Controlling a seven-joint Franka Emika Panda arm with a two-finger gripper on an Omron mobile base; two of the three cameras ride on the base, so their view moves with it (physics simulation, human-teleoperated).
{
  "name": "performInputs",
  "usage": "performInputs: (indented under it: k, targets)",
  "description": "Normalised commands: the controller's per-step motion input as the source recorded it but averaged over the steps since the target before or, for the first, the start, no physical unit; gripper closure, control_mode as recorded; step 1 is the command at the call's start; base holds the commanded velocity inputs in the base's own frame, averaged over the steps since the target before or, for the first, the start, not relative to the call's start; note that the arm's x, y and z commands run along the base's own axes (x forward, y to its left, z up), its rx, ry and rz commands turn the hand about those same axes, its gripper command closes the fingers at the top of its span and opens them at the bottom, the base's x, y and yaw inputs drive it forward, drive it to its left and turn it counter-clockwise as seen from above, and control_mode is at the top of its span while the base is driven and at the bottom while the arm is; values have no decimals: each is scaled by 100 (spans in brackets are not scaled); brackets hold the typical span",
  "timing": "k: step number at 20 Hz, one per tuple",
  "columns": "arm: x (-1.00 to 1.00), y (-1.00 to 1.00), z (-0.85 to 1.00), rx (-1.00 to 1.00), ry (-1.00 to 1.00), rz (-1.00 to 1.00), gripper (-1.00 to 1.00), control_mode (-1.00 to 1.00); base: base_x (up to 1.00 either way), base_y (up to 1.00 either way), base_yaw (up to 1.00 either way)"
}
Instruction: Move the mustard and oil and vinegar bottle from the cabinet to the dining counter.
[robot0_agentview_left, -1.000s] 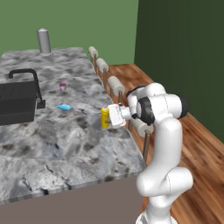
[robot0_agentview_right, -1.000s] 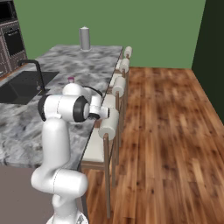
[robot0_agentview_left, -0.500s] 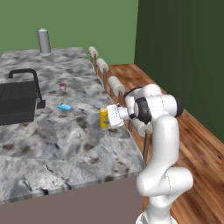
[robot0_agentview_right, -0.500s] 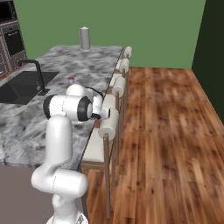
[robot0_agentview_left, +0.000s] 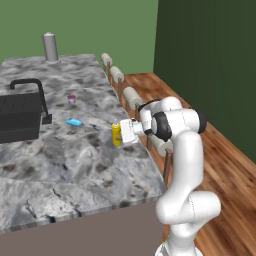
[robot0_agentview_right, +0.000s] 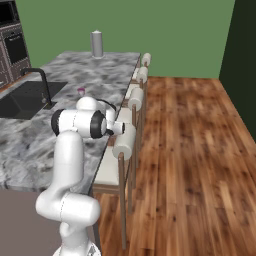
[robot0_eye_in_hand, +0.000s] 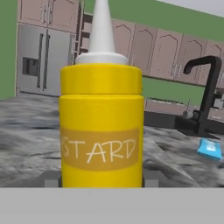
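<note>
The claw (robot0_agentview_left: 121, 133) is clamped on the small yellow cylindrical mustard squeeze bottle (robot0_agentview_left: 116, 134) with its white pointed nozzle, held upright at the near right edge of the grey-white marbled stone dining counter (robot0_agentview_left: 75, 165). A small blue object (robot0_agentview_left: 73, 122) lies nearby, towards the black faucet (robot0_agentview_left: 35, 95).

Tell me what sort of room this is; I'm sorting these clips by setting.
A home kitchen, rendered rather than real. A marbled stone counter holds a black sink with a faucet, stools line its edge, and panelled cabinets and a fridge stand behind the mustard bottle.
</note>
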Motion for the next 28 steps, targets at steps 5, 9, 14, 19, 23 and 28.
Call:
performInputs:
  k: [5,9,14,19,23,28]
  targets:
    - [14,-1,-27,0,0,0,100,-100,0,0,0]
    - [16,-9,-24,0,0,0,100,-100,0,0,0]
    - [11,-6,-23,0,0,0,100,-100,0,0,0]
    - [2,-4,-21,0,0,0,100,-100,0,0,0]
    - [5,-6,-15,0,0,0,-100,-100,0,0,0]
    - [8,-8,-2,0,0,0,-100,-100,0,0,0]
